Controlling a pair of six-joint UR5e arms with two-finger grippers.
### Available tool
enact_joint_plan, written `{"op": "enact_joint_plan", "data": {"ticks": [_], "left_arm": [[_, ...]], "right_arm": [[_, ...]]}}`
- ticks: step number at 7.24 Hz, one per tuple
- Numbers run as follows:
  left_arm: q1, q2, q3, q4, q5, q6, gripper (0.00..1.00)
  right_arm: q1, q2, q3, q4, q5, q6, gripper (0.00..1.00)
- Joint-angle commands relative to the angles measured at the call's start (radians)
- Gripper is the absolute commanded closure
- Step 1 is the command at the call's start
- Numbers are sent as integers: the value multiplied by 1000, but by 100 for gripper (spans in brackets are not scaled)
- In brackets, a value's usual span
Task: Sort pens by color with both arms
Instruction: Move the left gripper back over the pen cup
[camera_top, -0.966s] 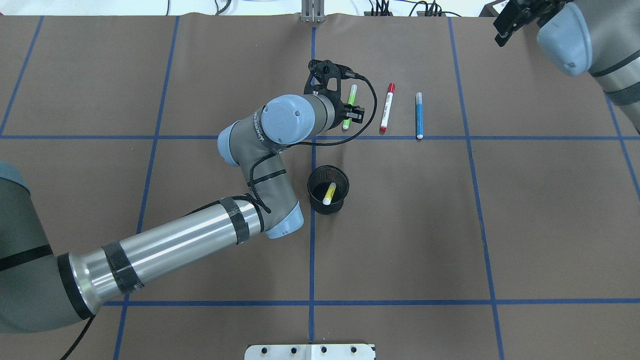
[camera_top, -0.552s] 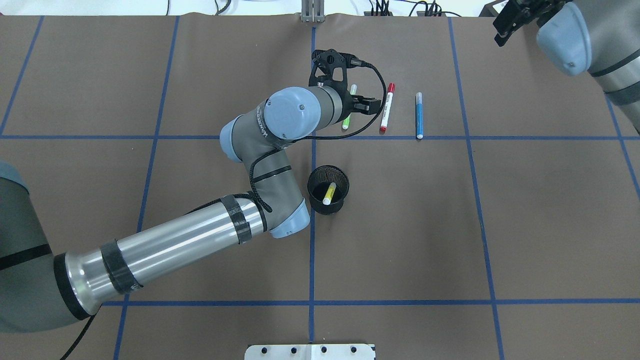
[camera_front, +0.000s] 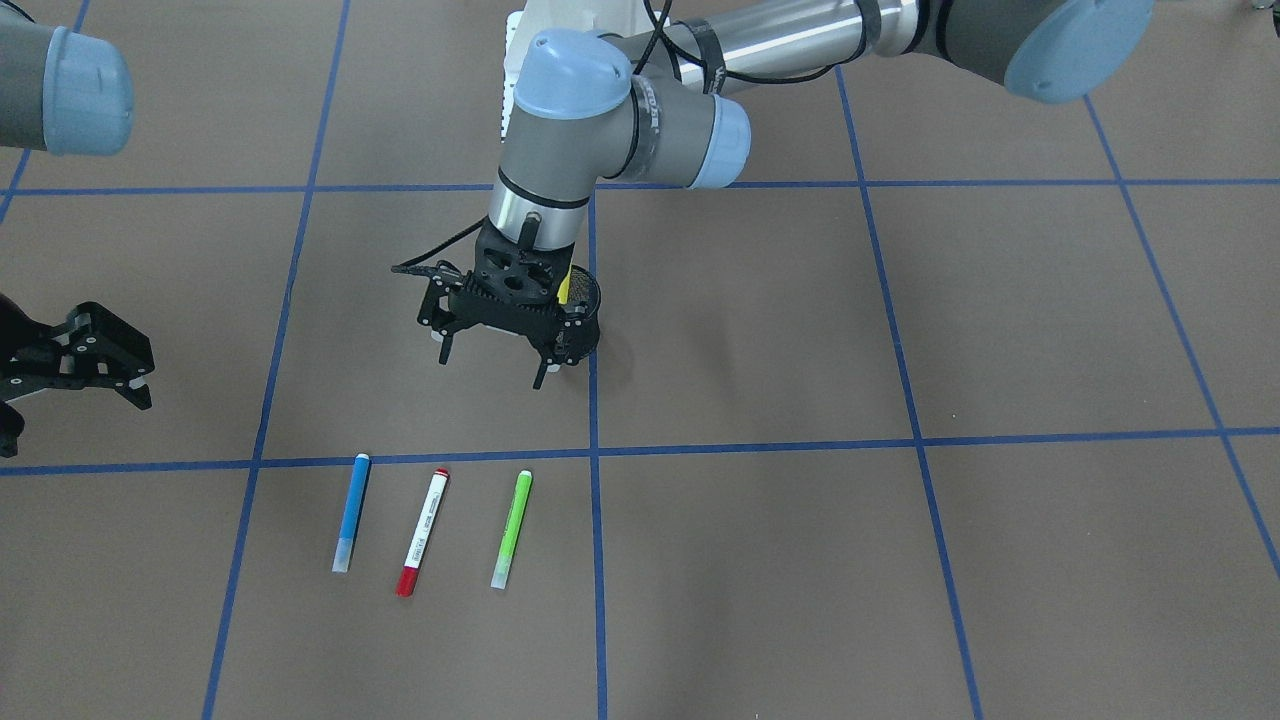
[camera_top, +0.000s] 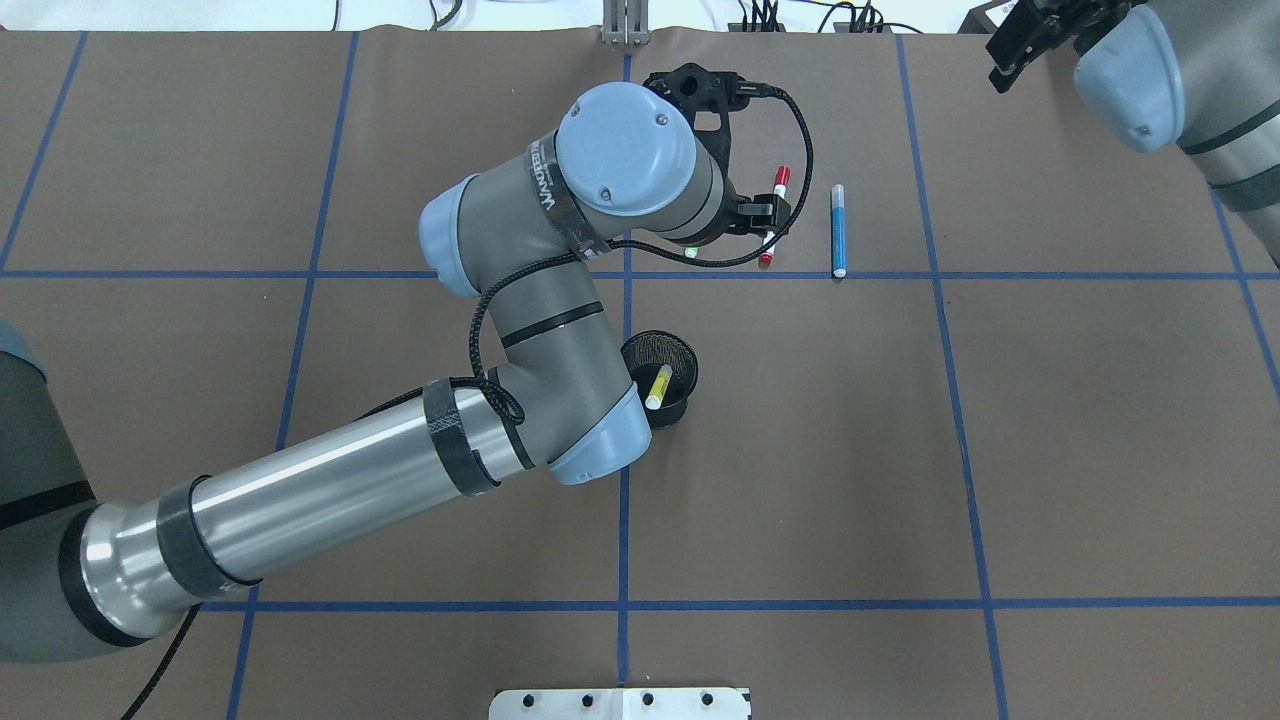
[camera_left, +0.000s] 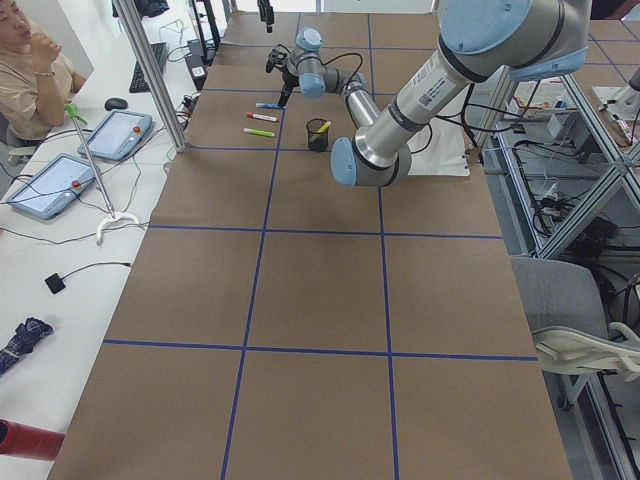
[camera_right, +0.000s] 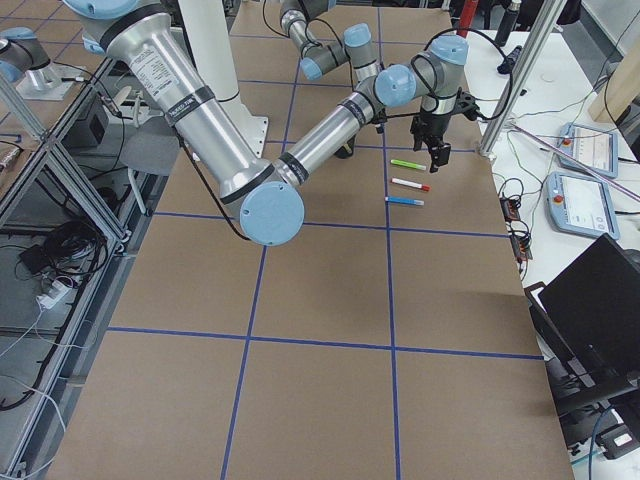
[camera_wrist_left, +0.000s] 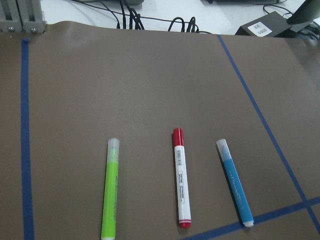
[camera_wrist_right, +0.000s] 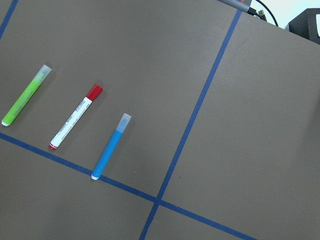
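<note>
**Q:** Where are the pens just now?

**A:** Three lie flat in a row on the tabletop (camera_front: 900, 330), parallel and apart: the green pen (camera_front: 511, 528), the red-ended white pen (camera_front: 422, 533) in the middle, and the blue pen (camera_front: 350, 511) on the far side of it. The yellow pen (camera_top: 658, 386) still stands tilted in the black mesh cup (camera_top: 676, 352), nearer my base.

**Q:** And your grippers?

**A:** My left gripper (camera_front: 490, 370) hangs above the row, raised clear of the tabletop, with its fingers spread wide and nothing between them. From overhead it sits about over the red-ended pen, and my left wrist camera has that pen near the centre of its view. My right gripper (camera_front: 100, 385) is well off to the side and holds no pen. Its fingers are parted.

**Q:** So which step is this?

**A:** I'd judge three pens are laid out and one is left in the cup, and I'm rising away from the row for the next pick — probably the yellow one. That calls for squaring my fingers across the barrel, then coming straight down so I don't nudge the cup, and closing.
</note>
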Motion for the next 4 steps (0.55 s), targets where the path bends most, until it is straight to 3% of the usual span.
{"op": "enact_joint_plan", "data": {"ticks": [1,2,4], "left_arm": [[-1,36,-226,394,-175,-3,0],[0,36,-253,513,-252,-2,1],[5,59,-232,528,-338,-5,3]], "right_arm": [[2,-1,2,-1,-9,-1,0],[2,-1,4,0,-11,-1,0],[0,-2,4,0,-15,-3,0]]}}
